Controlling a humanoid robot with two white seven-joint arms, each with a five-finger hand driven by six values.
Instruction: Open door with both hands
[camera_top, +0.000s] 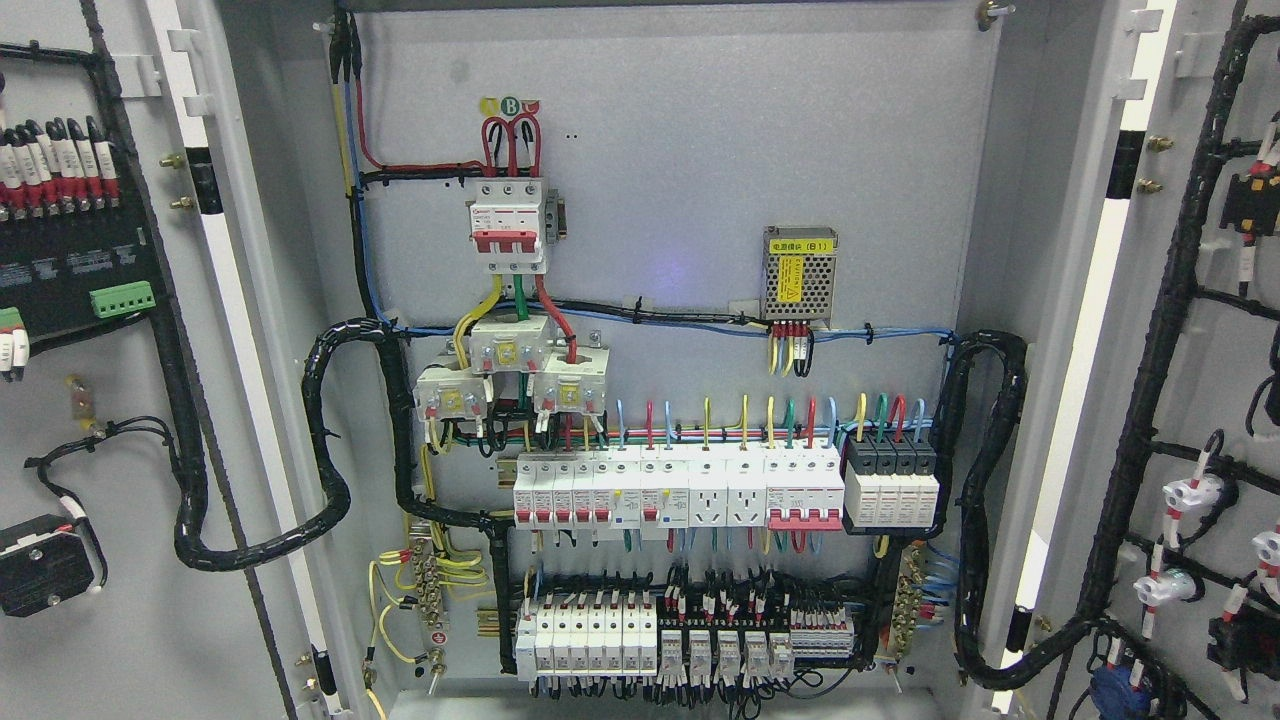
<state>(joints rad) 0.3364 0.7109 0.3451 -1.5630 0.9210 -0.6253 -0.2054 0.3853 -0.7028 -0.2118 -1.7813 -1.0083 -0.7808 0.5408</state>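
You have no robot hand in the head view, so its state cannot be told. Both doors stand swung wide: the left door and the right door show their wired inner faces. Between them the cabinet back panel carries a red main breaker above breaker rows.

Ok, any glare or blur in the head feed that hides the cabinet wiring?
Head view: sharp and evenly lit; breaker rows readable. Bright blown-out strip along the right door edge, faint bluish spot on the back panel. Small labels too fine to read. No hand in view.
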